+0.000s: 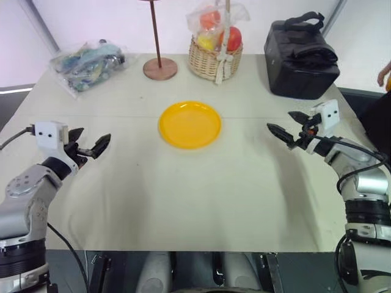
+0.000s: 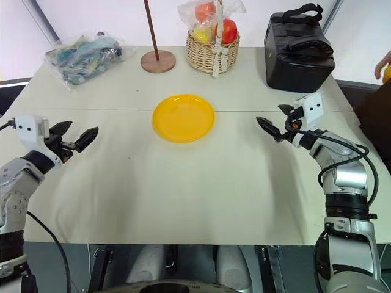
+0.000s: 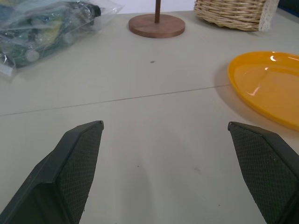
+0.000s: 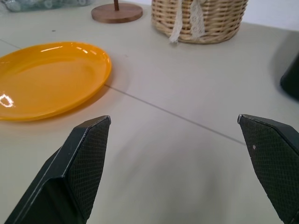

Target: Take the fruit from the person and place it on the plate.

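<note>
On the table (image 1: 183, 201), seen from the head views, the plate (image 1: 190, 124) lies bare at the middle, slightly toward the far side. Behind it stand a wooden stand (image 1: 160, 68), a basket (image 1: 214, 58) of wrapped fruits and, further right, a black bag (image 1: 300, 58); a plastic bag (image 1: 87, 64) of small items lies at the far left. The left claw (image 1: 93, 146) hovers over the near left of the table, released, its fingers spread and holding nothing. The right claw (image 1: 287, 126) hovers right of the plate, also released and empty. At the far right edge part of a person's hand (image 2: 384, 64) shows, with a bit of orange-yellow beside it, probably the fruit (image 2: 388, 75), well apart from both claws.

From the left wrist view, the fingers (image 3: 77, 163) stand wide apart over bare table, the plate to one side. From the right wrist view, the fingers (image 4: 84, 168) are likewise parted, with the plate and basket beyond.
</note>
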### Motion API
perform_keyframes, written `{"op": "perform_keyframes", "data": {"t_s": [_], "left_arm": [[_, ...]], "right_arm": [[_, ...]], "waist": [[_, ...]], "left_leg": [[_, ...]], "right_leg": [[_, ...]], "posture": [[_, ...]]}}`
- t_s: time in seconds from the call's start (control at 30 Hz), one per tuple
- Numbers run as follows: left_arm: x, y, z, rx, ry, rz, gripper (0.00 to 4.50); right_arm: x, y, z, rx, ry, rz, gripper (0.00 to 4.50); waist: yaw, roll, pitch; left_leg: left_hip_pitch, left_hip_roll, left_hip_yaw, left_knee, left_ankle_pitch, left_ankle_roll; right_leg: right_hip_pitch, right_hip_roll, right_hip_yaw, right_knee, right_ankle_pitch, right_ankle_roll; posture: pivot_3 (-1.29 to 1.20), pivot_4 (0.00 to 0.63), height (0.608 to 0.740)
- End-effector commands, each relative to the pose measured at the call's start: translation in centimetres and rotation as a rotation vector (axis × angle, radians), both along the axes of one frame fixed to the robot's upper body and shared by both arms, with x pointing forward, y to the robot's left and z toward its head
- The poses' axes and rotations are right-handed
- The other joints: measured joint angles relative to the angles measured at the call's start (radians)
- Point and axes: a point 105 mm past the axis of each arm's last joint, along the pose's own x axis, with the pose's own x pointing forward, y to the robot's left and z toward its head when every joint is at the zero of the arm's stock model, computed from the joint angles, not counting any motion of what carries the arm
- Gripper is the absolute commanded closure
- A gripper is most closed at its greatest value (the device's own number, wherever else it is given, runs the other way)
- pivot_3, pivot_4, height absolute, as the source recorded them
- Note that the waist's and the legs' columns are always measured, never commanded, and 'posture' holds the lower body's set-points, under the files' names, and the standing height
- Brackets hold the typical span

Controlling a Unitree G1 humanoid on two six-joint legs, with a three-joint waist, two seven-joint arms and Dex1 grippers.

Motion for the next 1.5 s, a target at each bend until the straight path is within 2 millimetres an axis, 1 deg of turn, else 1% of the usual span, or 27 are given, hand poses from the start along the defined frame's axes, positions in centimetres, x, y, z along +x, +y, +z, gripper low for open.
{"op": "perform_keyframes", "data": {"t_s": [0.03,0.1,0.2,0.53,0.73,0.9,1.3,1.5], "left_arm": [[-0.1,0.2,1.5,0.010,-0.058,0.008,0.00],[-0.1,-0.2,1.8,-0.024,-0.075,-0.011,0.00],[-0.1,-0.1,1.9,-0.010,-0.077,-0.007,0.00],[0.1,0.2,2.1,0.016,-0.071,-0.005,0.00],[0.2,0.0,2.0,0.014,-0.069,-0.010,0.00],[0.3,-0.4,2.0,0.014,-0.071,-0.019,0.00],[0.1,-0.3,1.8,0.018,-0.070,-0.014,0.00],[0.2,-0.4,1.8,0.019,-0.074,-0.016,0.00]], "right_arm": [[-0.3,0.4,1.2,0.001,-0.051,0.011,0.05],[-0.4,0.5,0.8,-0.001,-0.042,0.009,0.05],[-0.4,0.5,0.5,0.000,-0.037,0.006,0.05],[-0.5,0.6,0.6,0.014,-0.044,0.003,0.05],[-0.2,0.9,0.4,0.020,-0.044,0.001,0.05],[-0.1,1.5,0.3,0.024,-0.041,0.016,0.05],[0.0,1.4,0.3,0.017,-0.040,0.016,0.05],[0.0,1.7,0.1,0.021,-0.040,0.019,0.05]], "waist": [[0.001,0.000,0.000],[0.002,0.000,0.000],[0.001,0.000,0.000],[0.001,0.000,0.000],[0.001,0.000,0.000],[0.001,0.000,0.000],[0.001,0.000,0.000],[0.001,0.000,0.000]], "left_leg": [[0.000,0.000,0.000,0.000,0.000,0.000],[0.000,0.000,0.000,0.000,0.000,0.000],[0.000,0.000,0.000,0.000,0.000,0.000],[0.000,0.000,0.000,0.000,0.000,0.000],[0.000,0.000,0.000,0.000,0.000,0.000],[0.000,0.000,0.000,0.000,0.000,0.000],[0.000,0.000,0.000,0.000,0.000,0.000],[0.000,0.000,0.000,0.000,0.000,0.000]], "right_leg": [[0.000,0.000,0.000,0.000,0.000,0.000],[0.000,0.000,0.000,0.000,0.000,0.000],[0.000,0.000,0.000,0.000,0.000,0.000],[0.000,0.000,0.000,0.000,0.000,0.000],[0.000,0.000,0.000,0.000,0.000,0.000],[0.000,0.000,0.000,0.000,0.000,0.000],[0.000,0.000,0.000,0.000,0.000,0.000],[0.000,0.000,0.000,0.000,0.000,0.000]], "posture": [[0.00,0.150,0.740],[0.00,0.150,0.740],[0.00,0.150,0.740],[0.00,0.150,0.740],[0.00,0.150,0.740],[0.00,0.150,0.740],[0.00,0.150,0.740],[0.00,0.150,0.740]]}}
